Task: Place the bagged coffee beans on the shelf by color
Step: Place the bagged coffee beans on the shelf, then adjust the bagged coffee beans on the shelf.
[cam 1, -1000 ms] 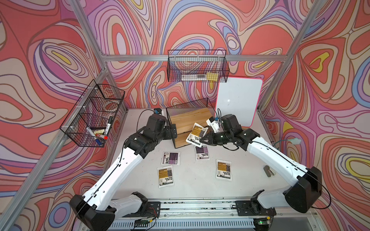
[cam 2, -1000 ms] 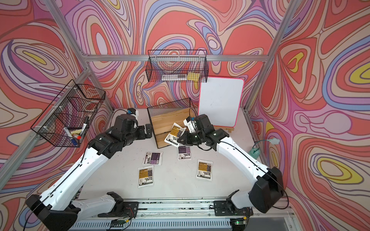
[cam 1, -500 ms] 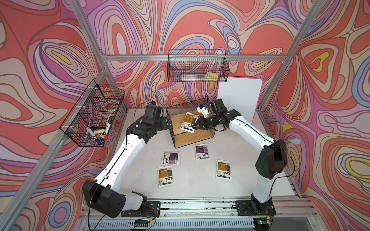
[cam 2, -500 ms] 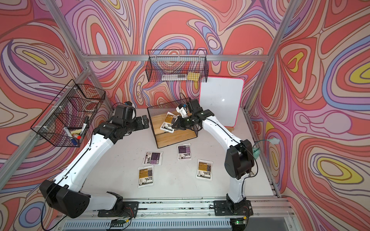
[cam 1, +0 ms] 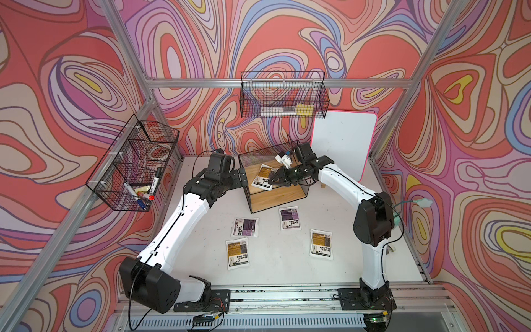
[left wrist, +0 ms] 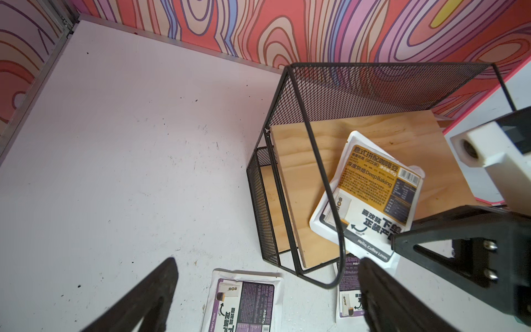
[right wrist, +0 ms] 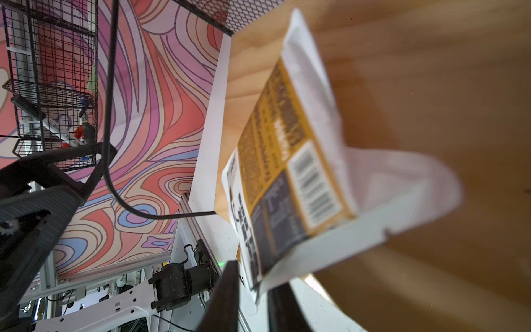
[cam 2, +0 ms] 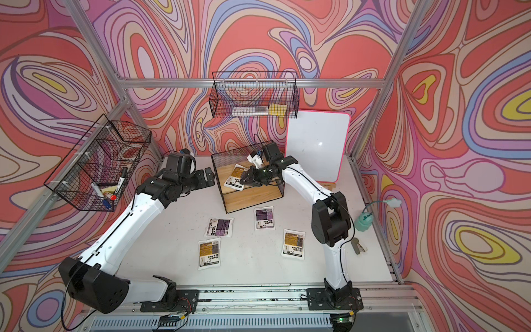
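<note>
Yellow-orange and black, one pouch (cam 1: 263, 179) lies across the top board of the shelf (cam 1: 277, 198) in both top views, with the right hand (cam 1: 272, 181) at its corner. Two purple pouches (cam 1: 244, 227) and two more yellow pouches (cam 1: 237, 254) lie flat on the table (cam 1: 287, 267). The left wrist view shows the left hand (left wrist: 267, 260) wide open and empty, just beside the shelf. In the right wrist view the right hand's fingers (right wrist: 224, 287) stand a little apart, the pouch's blurred corner between them.
</note>
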